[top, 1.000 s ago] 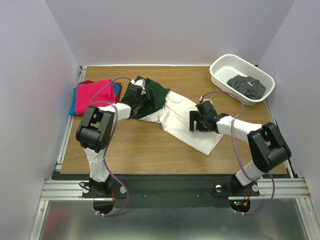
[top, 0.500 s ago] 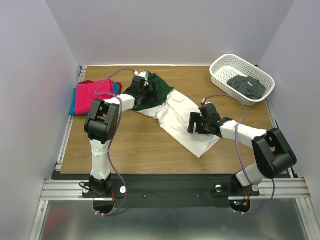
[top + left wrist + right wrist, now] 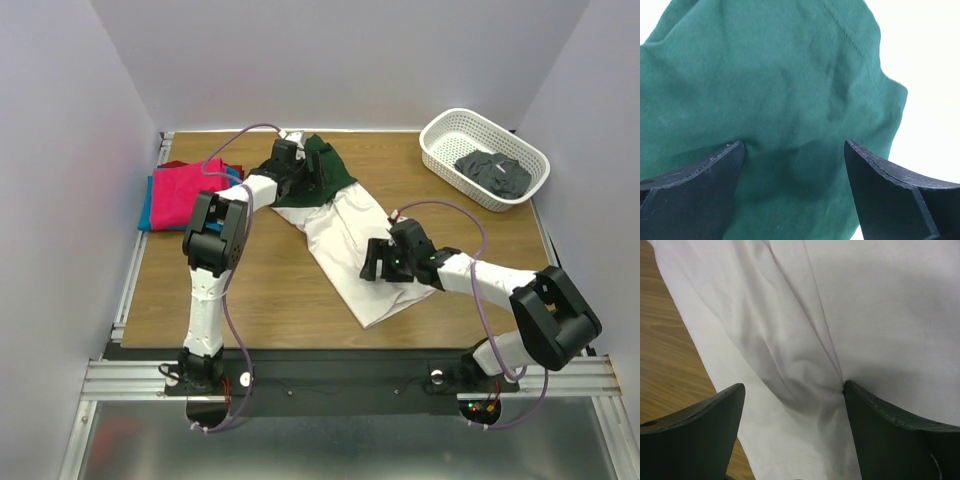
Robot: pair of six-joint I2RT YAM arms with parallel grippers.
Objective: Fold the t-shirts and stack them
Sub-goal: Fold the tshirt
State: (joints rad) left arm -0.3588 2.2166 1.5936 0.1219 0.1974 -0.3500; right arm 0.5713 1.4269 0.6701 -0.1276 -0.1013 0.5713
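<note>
The white t-shirt with a dark green sleeve lies stretched out on the table, running from back centre to front centre. My left gripper is open, its fingers down on the green sleeve; the jaws stand wide apart with cloth between them. My right gripper is open on the shirt's lower white part; a fold bunches against its right finger. The shirt's print is hidden. Folded magenta, blue and red shirts are stacked at the back left.
A white lattice basket with a dark grey cloth stands at the back right. The wooden table has metal rails along its left and front edges. Walls close in on three sides.
Both grippers have swung the shirt: the left moved the green sleeve back and right, the right moved the white lower end left and nearer. The shirt now lies straighter and narrower.
</note>
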